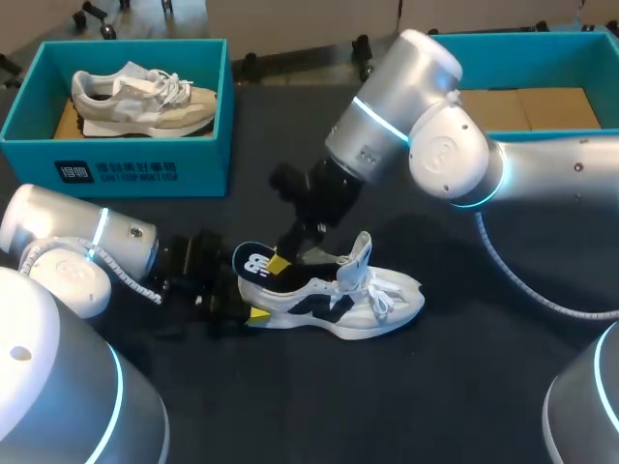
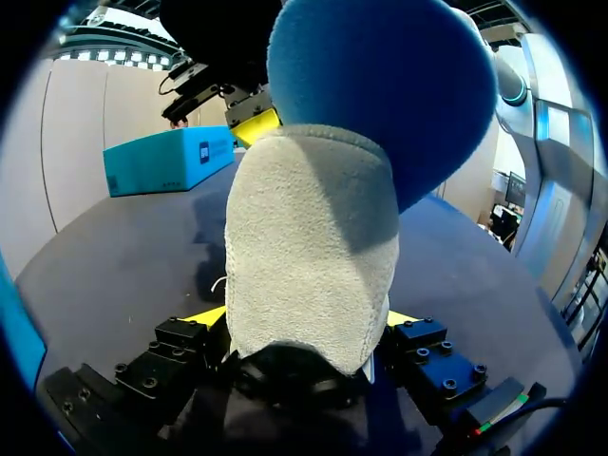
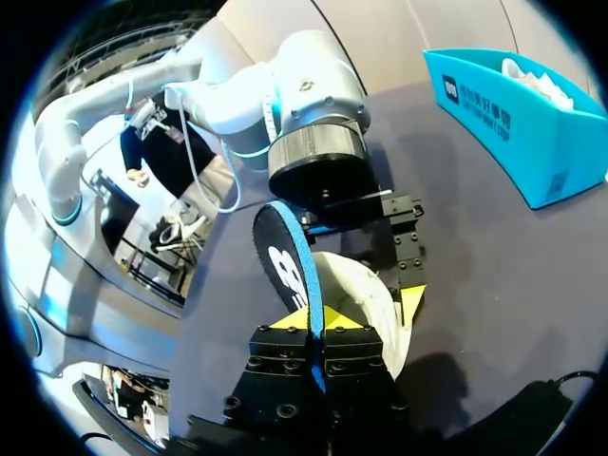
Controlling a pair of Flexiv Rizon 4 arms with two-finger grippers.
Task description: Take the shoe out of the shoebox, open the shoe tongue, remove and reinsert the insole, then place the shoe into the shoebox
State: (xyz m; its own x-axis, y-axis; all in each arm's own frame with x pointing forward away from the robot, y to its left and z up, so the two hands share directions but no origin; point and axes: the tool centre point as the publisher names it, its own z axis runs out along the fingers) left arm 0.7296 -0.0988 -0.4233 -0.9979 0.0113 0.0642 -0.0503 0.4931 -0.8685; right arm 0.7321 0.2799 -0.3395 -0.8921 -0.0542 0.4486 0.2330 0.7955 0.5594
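Shoe [image 1: 338, 300]: white with navy panels, sitting on its sole mid-table, toe right, heel left. Tongue stands up, laces loose. I see the heel clamped between the fingers of my left gripper [image 2: 304, 323].

Insole [image 1: 253, 263]: blue with a white logo, heel end raised out of the shoe, pinched in my right gripper [image 3: 318, 321].

Teal shoebox [image 1: 145, 172]: far left, open, beige sneaker [image 1: 145, 97] inside. Second teal shoebox [image 1: 542, 43]: far right, open.

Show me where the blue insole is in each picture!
Head view: the insole stands up from the white shoe's heel, mid-table.
Left wrist view: it looms over the heel held in the left gripper.
Right wrist view: edge-on, pinched in the right gripper.
Shared landmark: the shoe's heel, just under the insole in all three.
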